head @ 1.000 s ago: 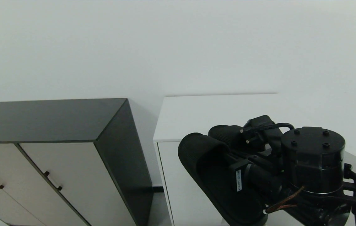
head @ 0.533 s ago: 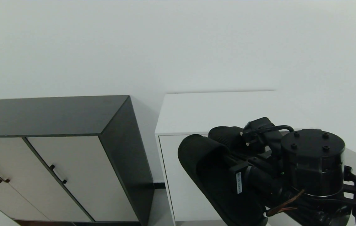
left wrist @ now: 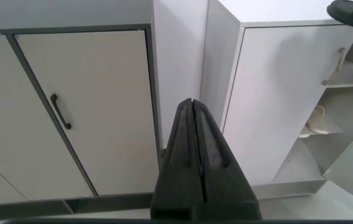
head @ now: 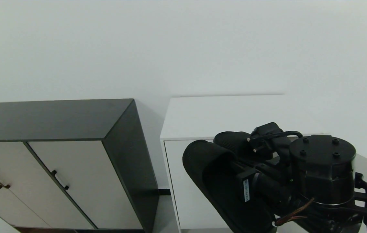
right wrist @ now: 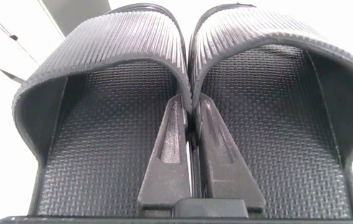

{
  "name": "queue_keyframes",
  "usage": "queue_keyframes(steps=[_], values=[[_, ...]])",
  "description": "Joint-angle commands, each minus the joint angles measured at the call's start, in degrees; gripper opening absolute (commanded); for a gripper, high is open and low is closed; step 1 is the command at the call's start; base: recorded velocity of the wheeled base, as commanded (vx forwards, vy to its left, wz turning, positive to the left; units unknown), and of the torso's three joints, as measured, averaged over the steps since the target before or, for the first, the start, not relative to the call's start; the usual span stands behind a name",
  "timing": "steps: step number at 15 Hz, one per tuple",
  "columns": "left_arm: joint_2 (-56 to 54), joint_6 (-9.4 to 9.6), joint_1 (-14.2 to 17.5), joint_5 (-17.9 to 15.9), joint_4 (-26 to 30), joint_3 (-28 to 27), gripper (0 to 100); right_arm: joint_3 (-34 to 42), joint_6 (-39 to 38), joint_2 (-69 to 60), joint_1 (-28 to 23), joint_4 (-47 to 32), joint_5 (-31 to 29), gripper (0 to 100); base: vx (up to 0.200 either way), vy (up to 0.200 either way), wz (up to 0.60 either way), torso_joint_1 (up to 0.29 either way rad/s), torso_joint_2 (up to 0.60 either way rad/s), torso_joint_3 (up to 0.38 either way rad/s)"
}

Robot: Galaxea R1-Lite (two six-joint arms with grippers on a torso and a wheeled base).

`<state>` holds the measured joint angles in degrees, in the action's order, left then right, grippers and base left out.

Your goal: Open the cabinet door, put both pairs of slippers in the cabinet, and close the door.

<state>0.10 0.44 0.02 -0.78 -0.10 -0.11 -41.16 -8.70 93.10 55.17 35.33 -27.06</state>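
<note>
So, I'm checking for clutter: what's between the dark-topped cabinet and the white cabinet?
Nothing stands there: the head view shows a bare gap of wall between the dark-topped cabinet and the white cabinet, with a dark skirting strip low down.

Slippers (right wrist: 101, 143): matt blk rubber, ribbed, textured.

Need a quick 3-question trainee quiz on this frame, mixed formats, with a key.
1. Multiple choice: the right gripper is shut on A) a pair of black slippers, B) a door handle, C) nothing.
2. True or false: the left gripper is shut and empty.
3. Fill in: on a shelf inside the white cabinet, the left wrist view shows a light ____.
Key: 1 A; 2 true; 3 slipper.
</note>
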Motion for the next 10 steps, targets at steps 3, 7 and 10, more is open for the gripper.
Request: queue_keyframes(steps=[3,7,10], values=[[-0.01,0.00,-0.02,-0.01,0.01,0.02,0,0.20,-0.08,-0.20,0.02,0.00,-0.10,0,0.000,-0.200,0.00,0.007,0.00,0.002],[-0.01,0.00,-0.02,-0.01,0.01,0.02,0,0.29,-0.08,-0.64,0.11,0.00,-0.01,0,0.000,-0.200,0.00,-0.001,0.00,0.004],[-0.01,0.00,0.06,-0.01,0.01,0.02,0,0.73,0.09,-0.99,0.28,0.00,-0.01,0,0.000,-0.200,0.00,0.001,0.00,0.001]])
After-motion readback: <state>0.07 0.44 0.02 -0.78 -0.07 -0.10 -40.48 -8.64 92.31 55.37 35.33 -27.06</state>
